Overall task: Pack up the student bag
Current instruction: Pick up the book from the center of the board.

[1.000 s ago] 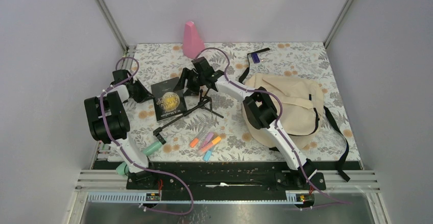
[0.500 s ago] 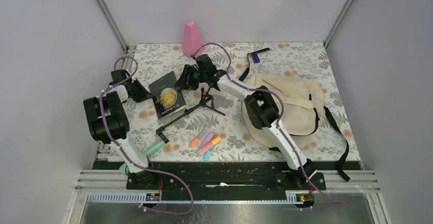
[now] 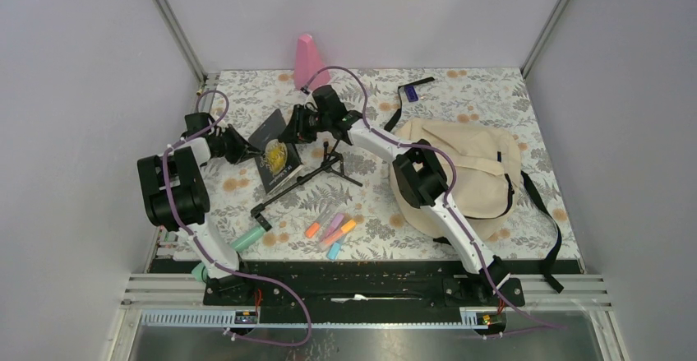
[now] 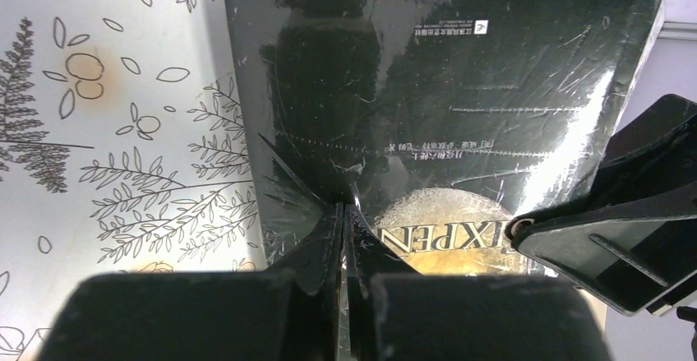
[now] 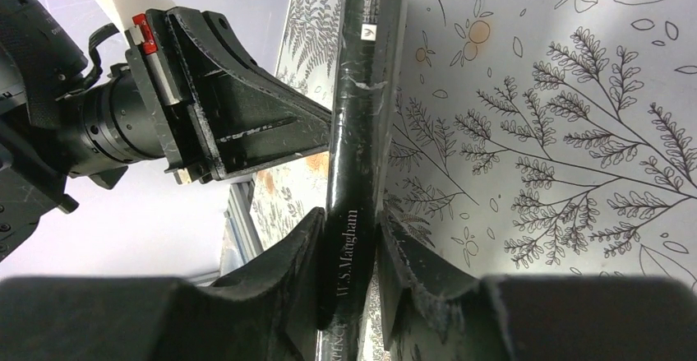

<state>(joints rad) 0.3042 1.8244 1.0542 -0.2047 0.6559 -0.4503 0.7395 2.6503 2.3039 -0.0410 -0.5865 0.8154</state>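
The right tool (image 5: pixel 349 242) is clamping the book (image 5: pixel 362 90) by its "W.S.Maugham" spine. At the book's nine o'clock, the left tool (image 4: pixel 343 213), tips together, is touching the "SIXPEN" cover.

Bright, even overhead light, soft shadows, with glare on the glossy book (image 4: pixel 444 90).

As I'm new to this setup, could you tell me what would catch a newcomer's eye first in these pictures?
The glossy black book with a gold disc on its cover, tilted up left of centre: the right gripper clamps its spine while the left gripper, tips shut, meets its cover. On the right lies the large beige fabric backpack with black straps.
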